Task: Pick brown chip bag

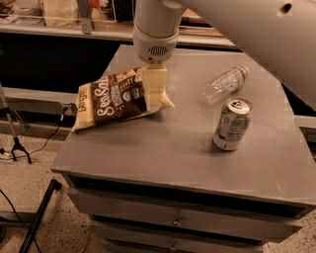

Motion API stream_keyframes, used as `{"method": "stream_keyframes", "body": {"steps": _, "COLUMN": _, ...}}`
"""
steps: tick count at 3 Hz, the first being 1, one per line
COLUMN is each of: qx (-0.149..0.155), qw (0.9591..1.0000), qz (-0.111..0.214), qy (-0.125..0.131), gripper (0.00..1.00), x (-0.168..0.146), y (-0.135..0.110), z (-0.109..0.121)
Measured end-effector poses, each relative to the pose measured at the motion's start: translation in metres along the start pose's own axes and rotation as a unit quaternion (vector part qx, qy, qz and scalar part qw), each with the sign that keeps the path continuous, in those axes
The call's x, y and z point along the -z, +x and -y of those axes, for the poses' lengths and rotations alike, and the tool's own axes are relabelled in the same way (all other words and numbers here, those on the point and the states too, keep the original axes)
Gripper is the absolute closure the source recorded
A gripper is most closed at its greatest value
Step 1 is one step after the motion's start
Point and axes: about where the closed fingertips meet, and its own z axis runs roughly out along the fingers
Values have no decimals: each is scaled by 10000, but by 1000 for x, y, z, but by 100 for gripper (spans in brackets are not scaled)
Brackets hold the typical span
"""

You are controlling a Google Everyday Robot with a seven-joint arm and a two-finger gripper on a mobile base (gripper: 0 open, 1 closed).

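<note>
The brown chip bag (116,98) lies flat on the left part of the grey table top (168,138), its white "Sea Salt" lettering facing up and its cream ends to the left and right. My gripper (154,101) hangs down from the white arm (156,29) at the top. Its cream fingers point down over the bag's right end and cover that end.
A soda can (231,123) stands upright on the right of the table. A clear plastic bottle (224,84) lies on its side behind the can. A drawer front (173,217) sits below the table's front edge. Shelves (59,15) and cables (15,143) are at the left.
</note>
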Motion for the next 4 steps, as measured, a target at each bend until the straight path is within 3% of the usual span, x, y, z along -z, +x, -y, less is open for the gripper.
{"method": "stream_keyframes", "body": {"steps": 3, "qx": -91, "qw": 9994, "qz": 73, "qy": -333, "gripper": 0, "x": -55, "y": -40, "z": 34}}
{"method": "stream_keyframes", "body": {"steps": 4, "qx": -215, "qw": 9987, "qz": -120, "qy": -438, "gripper": 16, "x": -82, "y": -32, "z": 41}}
